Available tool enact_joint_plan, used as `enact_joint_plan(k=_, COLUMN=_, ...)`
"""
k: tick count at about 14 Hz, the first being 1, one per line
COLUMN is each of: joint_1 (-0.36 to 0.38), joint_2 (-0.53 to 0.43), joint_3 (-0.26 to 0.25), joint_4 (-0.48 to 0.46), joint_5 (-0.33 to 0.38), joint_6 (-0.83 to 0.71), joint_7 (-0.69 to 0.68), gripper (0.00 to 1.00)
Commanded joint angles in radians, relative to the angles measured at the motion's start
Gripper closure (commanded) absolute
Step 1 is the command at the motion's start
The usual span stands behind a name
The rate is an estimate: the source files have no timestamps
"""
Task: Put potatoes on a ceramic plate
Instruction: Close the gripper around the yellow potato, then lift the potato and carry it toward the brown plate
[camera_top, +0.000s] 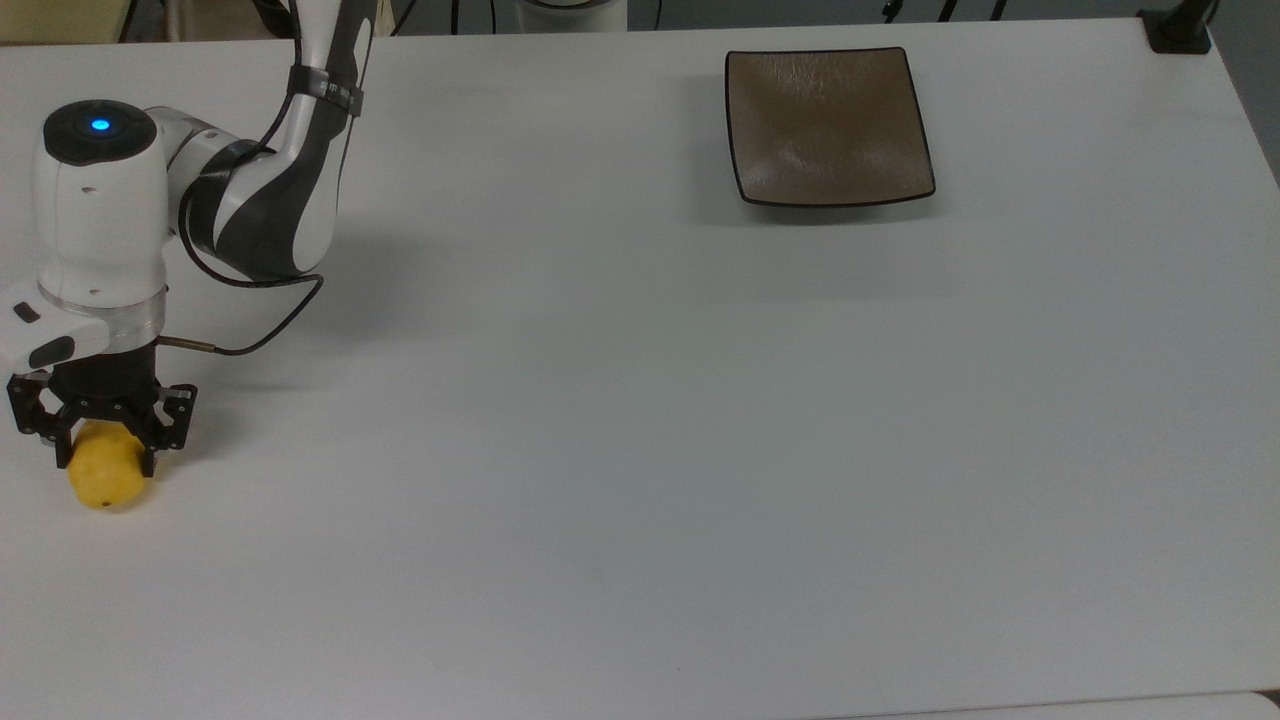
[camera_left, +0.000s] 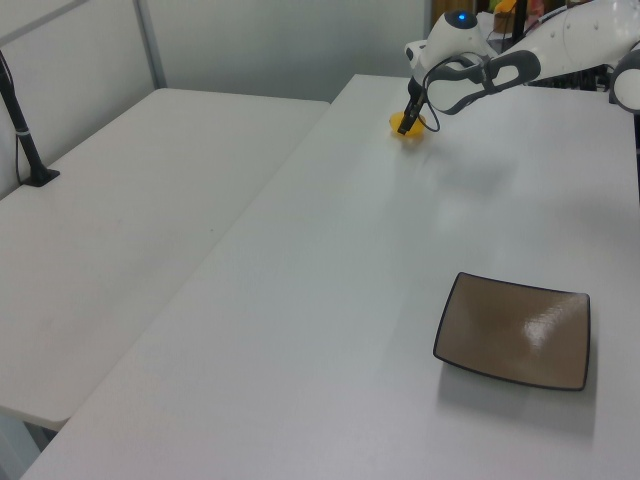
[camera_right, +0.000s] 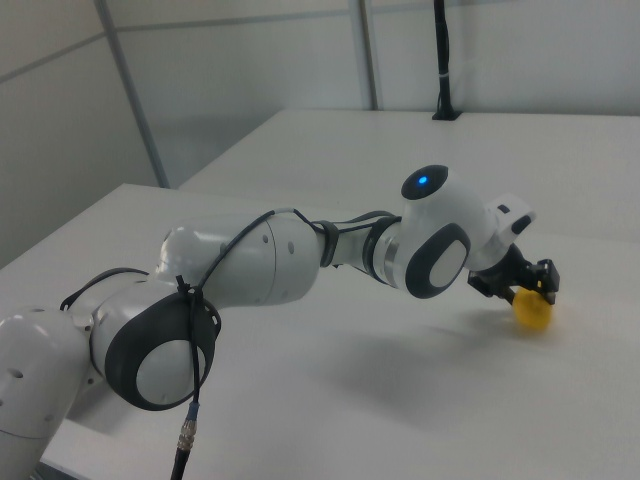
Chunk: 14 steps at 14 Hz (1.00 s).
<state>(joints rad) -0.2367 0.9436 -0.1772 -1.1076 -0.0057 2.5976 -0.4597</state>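
While its fingers straddle the potato (camera_top: 103, 478), the end effector (camera_top: 103, 455) stands open.

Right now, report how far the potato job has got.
Done: the gripper has reached the potato and straddles it, fingers either side. In hand: the grasp; the potato sits on the table, and whether the fingers press it I cannot tell. Left: lift, carry across the table, and set it on the ceramic plate, which holds nothing yet.
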Motion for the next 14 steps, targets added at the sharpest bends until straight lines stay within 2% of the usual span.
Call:
enact_joint_plan(k=1, joint_1=-0.009, joint_2=0.000, joint_3=0.010, joint_4=0.011, joint_5=0.006, joint_6=0.009, joint_7=-0.016, gripper=0.90)
enact_joint_plan(k=2, joint_1=-0.009, joint_2=-0.023, joint_3=0.010, joint_4=-0.010, joint_5=0.004, joint_6=0.006, joint_7=-0.016, gripper=0.93)
enact_joint_plan(k=4, joint_1=-0.001, joint_2=-0.083, joint_3=0.013, joint_4=-0.064, joint_5=0.003, joint_6=-0.004, joint_7=0.021, gripper=0.93)
enact_joint_plan(k=7, joint_1=0.033, joint_2=-0.218, joint_3=0.013, joint_4=-0.156, joint_5=0.004, joint_6=-0.082, joint_7=0.042, gripper=0.94)
enact_joint_plan(k=9, joint_1=0.057, joint_2=-0.310, joint_3=0.013, joint_4=-0.195, joint_5=0.006, joint_6=-0.204, joint_7=0.042, gripper=0.98)
enact_joint_plan(k=11, joint_1=0.079, joint_2=-0.414, joint_3=0.013, joint_4=-0.242, joint_5=0.009, joint_6=-0.325, joint_7=0.042, gripper=0.99)
enact_joint_plan(k=14, joint_1=0.129, joint_2=-0.609, joint_3=0.013, joint_4=-0.317, joint_5=0.018, joint_6=-0.546, joint_7=0.093, gripper=1.00)
